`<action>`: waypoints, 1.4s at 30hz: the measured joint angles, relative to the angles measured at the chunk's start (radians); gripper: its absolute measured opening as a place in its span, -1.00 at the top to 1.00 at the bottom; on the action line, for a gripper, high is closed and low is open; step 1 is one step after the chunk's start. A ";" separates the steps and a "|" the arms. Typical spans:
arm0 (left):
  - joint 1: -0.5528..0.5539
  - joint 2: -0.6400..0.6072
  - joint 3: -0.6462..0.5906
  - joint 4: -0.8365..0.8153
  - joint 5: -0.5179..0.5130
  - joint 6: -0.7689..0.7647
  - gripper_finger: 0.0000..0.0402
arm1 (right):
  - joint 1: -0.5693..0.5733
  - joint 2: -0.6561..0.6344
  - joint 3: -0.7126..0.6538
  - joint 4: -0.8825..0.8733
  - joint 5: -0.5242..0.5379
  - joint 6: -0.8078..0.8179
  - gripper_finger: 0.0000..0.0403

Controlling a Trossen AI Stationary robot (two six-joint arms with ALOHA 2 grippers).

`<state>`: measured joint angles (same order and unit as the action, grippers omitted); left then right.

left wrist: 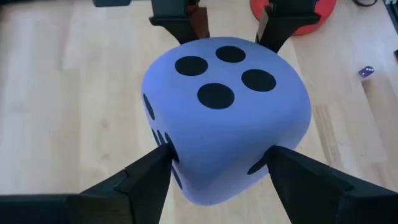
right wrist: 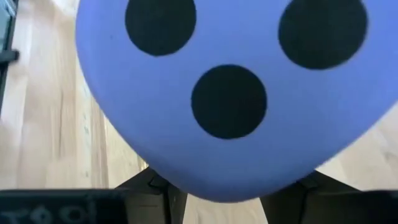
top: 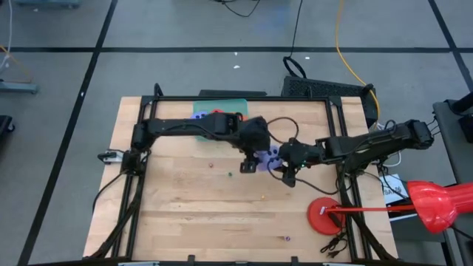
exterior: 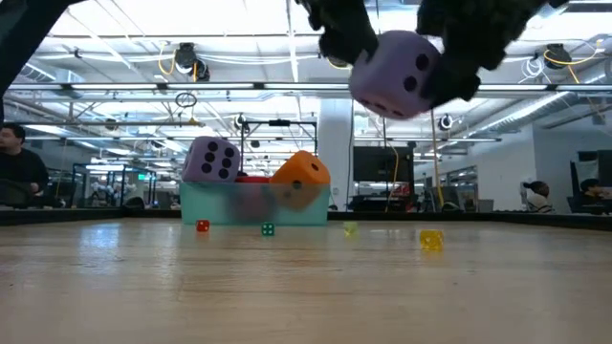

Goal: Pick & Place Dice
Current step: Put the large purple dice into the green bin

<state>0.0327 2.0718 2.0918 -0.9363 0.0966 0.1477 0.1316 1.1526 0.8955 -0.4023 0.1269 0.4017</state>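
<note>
A purple-blue die (top: 270,157) with dark pips hangs in the air over the middle of the table, high in the low view (exterior: 397,72). My left gripper (top: 255,159) and right gripper (top: 287,159) meet at it from opposite sides, each shut on it. In the left wrist view its four-pip face (left wrist: 217,74) points up. The other purple-blue die (exterior: 212,160), the red die (exterior: 251,179) and the orange die (exterior: 301,177) sit in the teal tray (exterior: 253,205) near the far edge (top: 218,109). My left gripper (left wrist: 217,177) pinches the purple-blue die between its two fingers (left wrist: 146,174), on two opposite side faces near the lower edge (left wrist: 171,155), coming down at a slant from the table's left. The die is lifted clear. My right gripper (right wrist: 227,193) holds the same die's opposite end from the table's right; its fingers (left wrist: 180,25) flank the far faces (left wrist: 249,46). In its own wrist view the die hides the contact.
Tiny dice lie on the wood: a red one (exterior: 203,226), a green one (exterior: 268,228) and a yellow one (exterior: 430,239). A red round-based object (top: 325,214) stands near the table's right near corner. Cables and a black box (top: 325,89) lie beyond the far right corner.
</note>
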 joint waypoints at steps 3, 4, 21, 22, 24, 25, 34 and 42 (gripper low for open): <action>0.016 -0.032 0.000 -0.022 -0.001 0.001 -0.33 | -0.014 0.001 0.036 -0.008 -0.001 -0.007 0.24; 0.022 -0.044 -0.001 -0.035 -0.002 0.003 -0.33 | -0.020 0.001 0.048 -0.008 -0.001 -0.010 0.24; 0.127 -0.165 -0.003 -0.181 -0.019 0.079 -0.33 | -0.154 0.160 0.308 -0.052 0.010 -0.150 0.24; 0.133 -0.171 -0.003 -0.186 -0.020 0.083 -0.33 | -0.160 0.177 0.324 -0.053 0.009 -0.159 0.24; 0.148 -0.178 -0.003 -0.198 -0.019 0.094 -0.33 | -0.172 0.215 0.360 -0.060 0.009 -0.178 0.24; 0.156 -0.181 -0.003 -0.205 -0.019 0.098 -0.33 | -0.180 0.231 0.375 -0.059 0.009 -0.186 0.24; 0.250 -0.204 -0.003 -0.278 -0.008 0.164 -0.33 | -0.248 0.335 0.469 -0.023 0.008 -0.239 0.24; 0.366 -0.215 -0.004 -0.305 0.050 0.238 -0.33 | -0.314 0.369 0.495 0.041 -0.004 -0.258 0.24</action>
<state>0.3983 1.8568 2.0876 -1.2414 0.1469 0.3853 -0.1823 1.5212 1.3903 -0.3614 0.1228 0.1440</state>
